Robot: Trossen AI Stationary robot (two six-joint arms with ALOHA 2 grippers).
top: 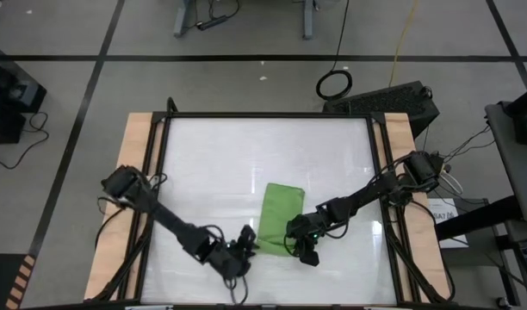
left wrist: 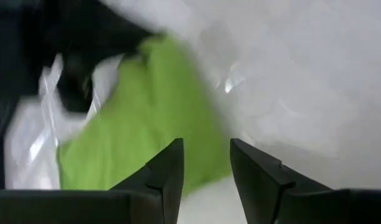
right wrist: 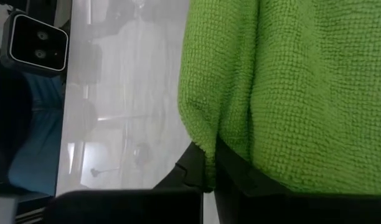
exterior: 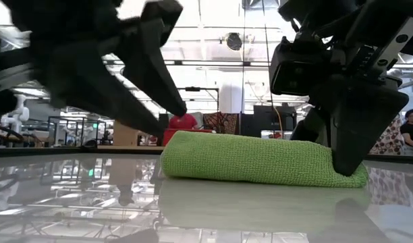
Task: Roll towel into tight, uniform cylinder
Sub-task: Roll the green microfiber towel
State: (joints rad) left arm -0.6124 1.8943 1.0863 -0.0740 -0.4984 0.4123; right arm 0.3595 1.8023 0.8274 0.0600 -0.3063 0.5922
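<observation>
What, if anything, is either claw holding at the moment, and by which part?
The right claw pinches the towel by its near edge at the right-hand corner. The left claw holds nothing; it hangs open beside the towel's near-left corner.

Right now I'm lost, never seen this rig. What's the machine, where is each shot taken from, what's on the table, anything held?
It is a two-armed robot at a white table. One camera looks straight down, one sits at table height, and one rides on each wrist. The only item on the table is the towel, a lime-green cloth folded into a long strip. The right gripper is at the towel's near right corner, its jaws closed on the cloth edge, as the right wrist view shows. The left gripper hovers at the near left corner, jaws open, holding nothing.
</observation>
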